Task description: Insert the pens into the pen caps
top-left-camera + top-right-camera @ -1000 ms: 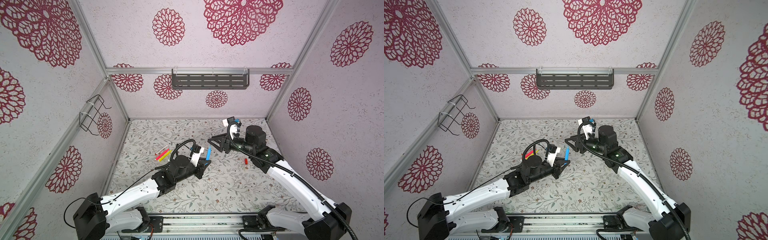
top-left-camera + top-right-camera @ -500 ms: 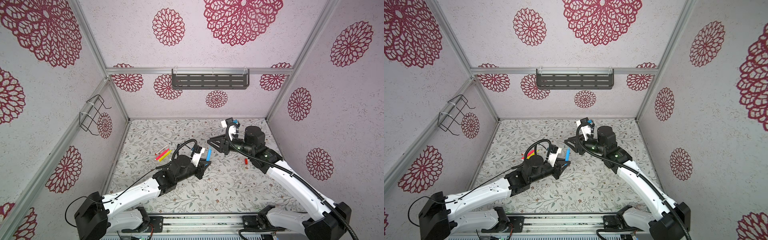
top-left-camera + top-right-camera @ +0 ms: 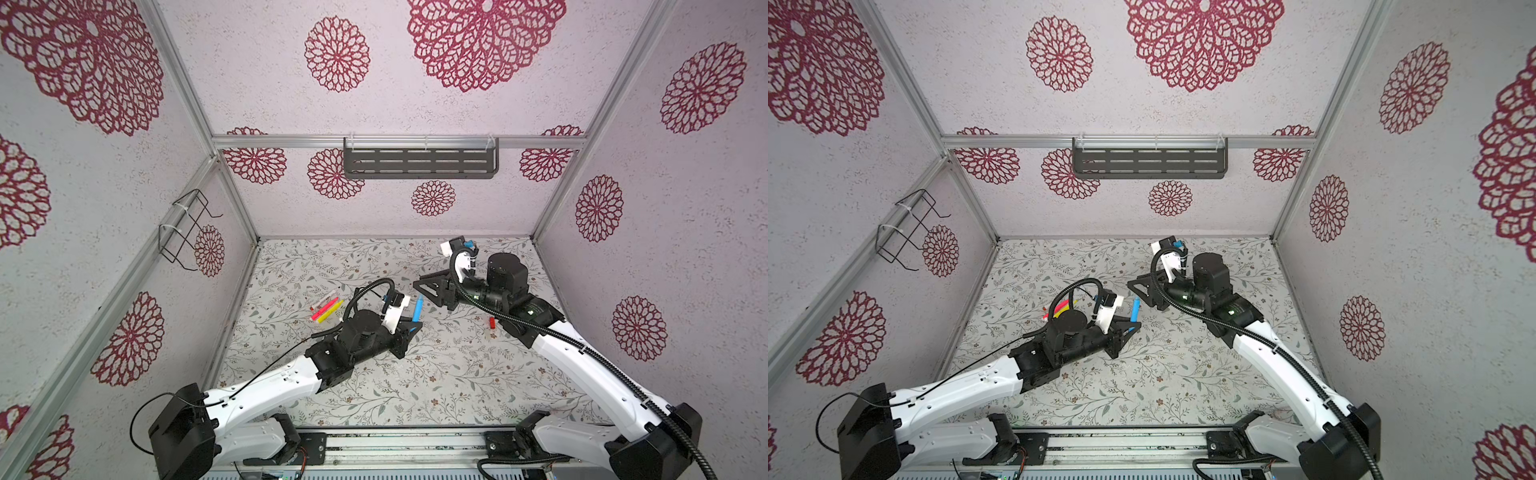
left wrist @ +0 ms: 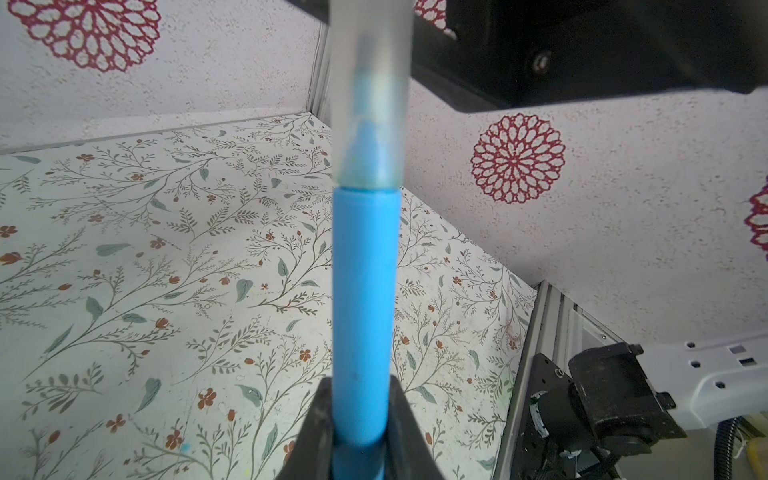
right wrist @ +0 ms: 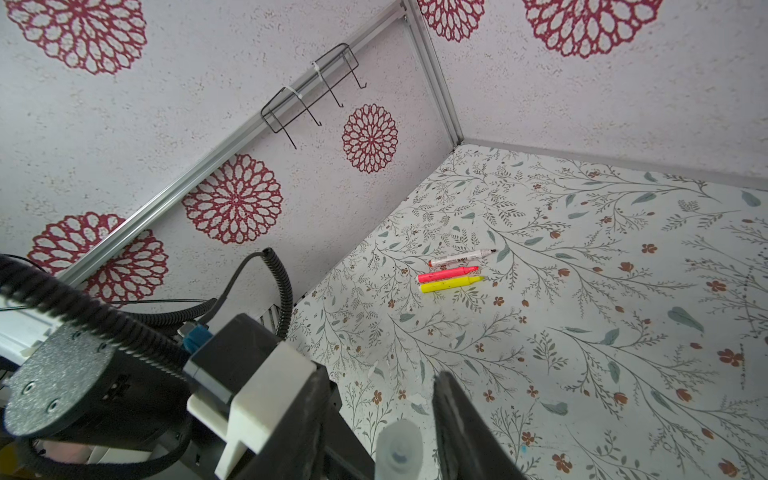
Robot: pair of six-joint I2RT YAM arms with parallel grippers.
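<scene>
My left gripper point(image 4: 361, 386) is shut on the lower end of the blue pen point(image 4: 363, 291), which stands up off the floor in both top views point(image 3: 417, 311) point(image 3: 1134, 312). A clear pen cap point(image 4: 370, 104) sits over the pen's tip. My right gripper point(image 5: 384, 378) is at that tip, and the cap point(image 5: 399, 446) shows end-on between its parted fingers with a gap on each side. The right gripper point(image 3: 424, 291) points left toward the left gripper point(image 3: 412, 323). The white pen point(image 5: 461, 258), pink pen point(image 5: 448, 274) and yellow pen point(image 5: 452, 284) lie side by side on the floor.
A small red cap point(image 3: 492, 323) lies on the floral floor under my right arm. A dark shelf point(image 3: 419, 162) hangs on the back wall and a wire rack point(image 3: 185, 226) on the left wall. The three loose pens point(image 3: 327, 308) lie left of my left wrist.
Both arms have shifted only slightly. The blue pen stays in my left gripper with its tip at my right gripper's jaws.
</scene>
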